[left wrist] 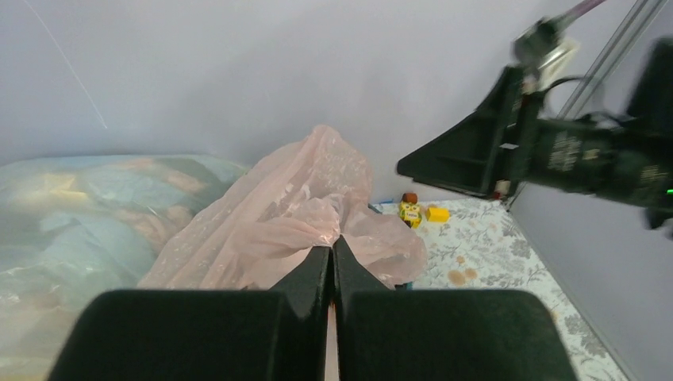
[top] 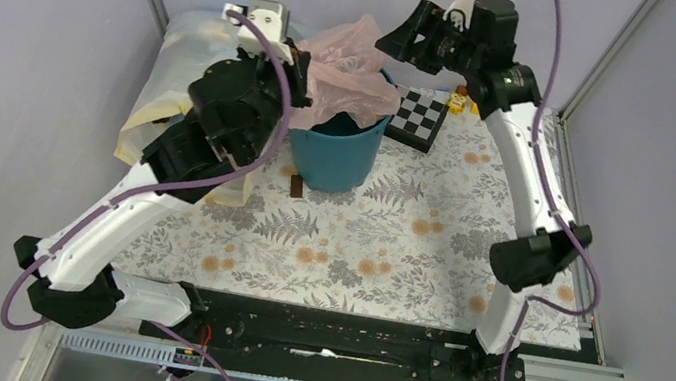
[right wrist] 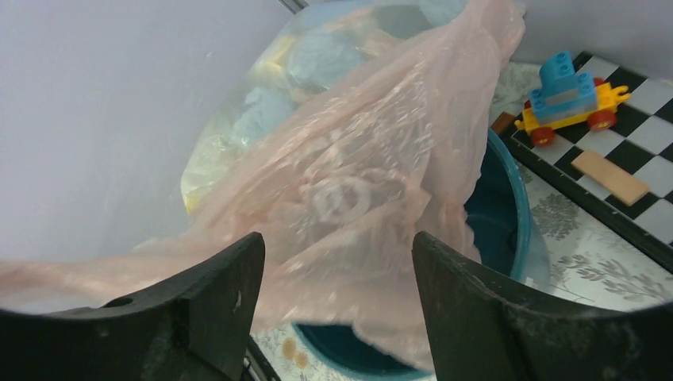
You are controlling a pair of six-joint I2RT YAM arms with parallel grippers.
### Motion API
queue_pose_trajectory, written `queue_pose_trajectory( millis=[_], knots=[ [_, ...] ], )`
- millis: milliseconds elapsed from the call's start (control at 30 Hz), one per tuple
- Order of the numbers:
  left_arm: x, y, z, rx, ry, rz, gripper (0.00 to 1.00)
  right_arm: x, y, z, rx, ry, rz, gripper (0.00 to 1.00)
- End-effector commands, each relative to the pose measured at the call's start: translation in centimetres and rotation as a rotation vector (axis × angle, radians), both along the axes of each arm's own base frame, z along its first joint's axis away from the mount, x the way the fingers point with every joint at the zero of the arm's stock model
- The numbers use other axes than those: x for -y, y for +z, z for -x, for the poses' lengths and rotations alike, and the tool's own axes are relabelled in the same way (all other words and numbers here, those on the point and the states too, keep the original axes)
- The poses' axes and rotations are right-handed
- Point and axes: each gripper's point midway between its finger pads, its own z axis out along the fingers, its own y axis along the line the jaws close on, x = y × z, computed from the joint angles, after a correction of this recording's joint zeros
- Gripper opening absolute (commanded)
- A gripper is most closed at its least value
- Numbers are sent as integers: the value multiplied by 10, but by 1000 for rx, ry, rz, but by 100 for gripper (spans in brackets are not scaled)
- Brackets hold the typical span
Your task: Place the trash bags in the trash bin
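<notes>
A pale pink translucent trash bag (top: 347, 71) drapes over the teal-blue trash bin (top: 334, 155) at the back middle of the table, covering most of its mouth. My left gripper (top: 302, 79) is shut on the bag's left side; in the left wrist view its tips (left wrist: 332, 246) pinch the pink film (left wrist: 294, 214). My right gripper (top: 395, 37) is open and empty, hovering above and right of the bin. In the right wrist view the bag (right wrist: 357, 182) lies between and beyond its fingers (right wrist: 230, 278), with the bin's rim (right wrist: 516, 214) showing to the right.
A large clear sack stuffed with bags (top: 179, 76) lies at the back left behind my left arm. A checkered board (top: 417, 119) with a small toy (top: 456, 101) sits right of the bin. A small brown strip (top: 296, 187) lies in front of the bin.
</notes>
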Motion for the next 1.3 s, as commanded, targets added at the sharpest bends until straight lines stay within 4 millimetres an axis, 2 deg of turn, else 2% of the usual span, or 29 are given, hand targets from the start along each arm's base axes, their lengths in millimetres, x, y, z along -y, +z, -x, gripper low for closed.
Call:
queue_pose_trajectory(
  millis=[0, 67, 200, 300, 367, 467, 567, 667, 733, 833, 967, 1100, 1167, 1267],
  knots=[
    [2, 15, -3, 34, 2, 22, 0, 12, 31, 34, 131, -4, 73, 72],
    [7, 18, 1, 40, -35, 44, 0, 3, 15, 36, 117, 10, 119, 62],
    [25, 25, 15, 53, -180, 81, 0, -29, -23, 35, 77, 61, 230, 41],
    [36, 29, 26, 49, -266, 111, 0, -43, -53, 23, 44, 28, 310, 14],
    [38, 32, 32, 48, -298, 131, 0, -43, -71, 11, 34, -29, 366, 2],
    [38, 38, 41, 53, -342, 157, 0, -48, -98, 4, 16, -54, 446, 0],
    [38, 44, 47, 67, -369, 171, 0, -52, -124, 8, -19, -22, 500, 0],
    [42, 41, 44, 66, -370, 163, 0, -55, -143, 14, -52, 15, 523, 0],
    [48, 34, 37, 53, -358, 148, 0, -54, -136, 13, -39, 2, 524, 0],
    [58, 17, 19, 11, -346, 121, 0, -48, -106, 15, 15, -20, 509, 2],
    [64, -4, -10, -50, -322, 108, 0, -34, -59, 24, 100, -62, 475, 19],
    [68, -18, -32, -90, -321, 106, 0, -11, -18, 37, 171, -131, 464, 34],
    [71, -25, -42, -109, -317, 101, 0, -1, -4, 47, 192, -154, 460, 39],
    [78, -34, -50, -132, -329, 98, 0, 14, 7, 65, 205, -168, 449, 45]
  ],
)
